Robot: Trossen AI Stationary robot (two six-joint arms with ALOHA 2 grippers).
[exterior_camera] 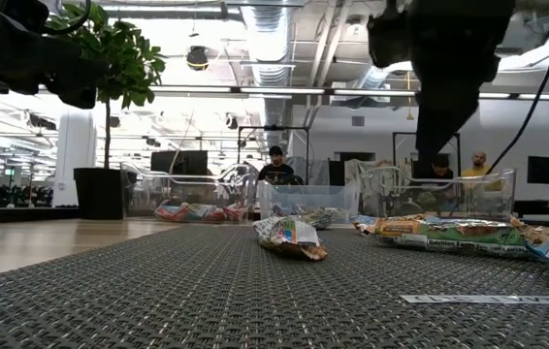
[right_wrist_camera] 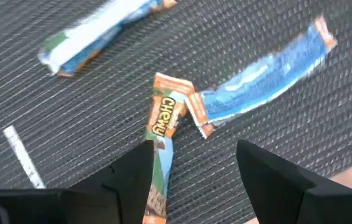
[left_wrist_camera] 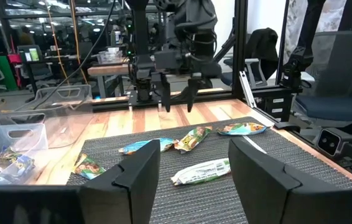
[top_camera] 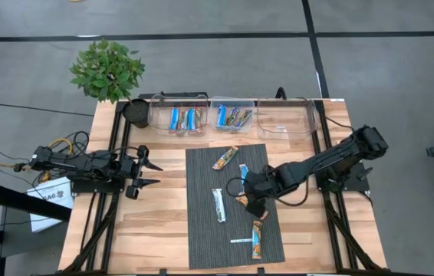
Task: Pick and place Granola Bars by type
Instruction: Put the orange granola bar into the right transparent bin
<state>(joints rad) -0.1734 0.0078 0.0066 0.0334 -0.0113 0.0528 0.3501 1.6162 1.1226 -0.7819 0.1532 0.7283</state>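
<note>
Granola bars lie loose on the grey mat (top_camera: 202,230): an orange one (top_camera: 225,157), a blue one (top_camera: 244,172), a silvery white one (top_camera: 218,205) and a blue-orange one (top_camera: 257,238). My right gripper (top_camera: 249,203) hovers open above the mat, pointing steeply down. In its wrist view, an orange "Chewy" bar (right_wrist_camera: 162,124) lies just ahead of its gripper (right_wrist_camera: 191,168), beside a blue bar (right_wrist_camera: 263,81). The left wrist view shows the right gripper (left_wrist_camera: 177,102) clear of the mat. My left gripper (top_camera: 144,172) waits open and level at the table's left.
Three clear bins stand along the far edge: the left one (top_camera: 179,119) and the middle one (top_camera: 232,117) hold bars, and the right one (top_camera: 286,116) shows none. A thin white strip (top_camera: 241,241) lies on the mat. A potted plant (top_camera: 108,70) stands at the far left corner.
</note>
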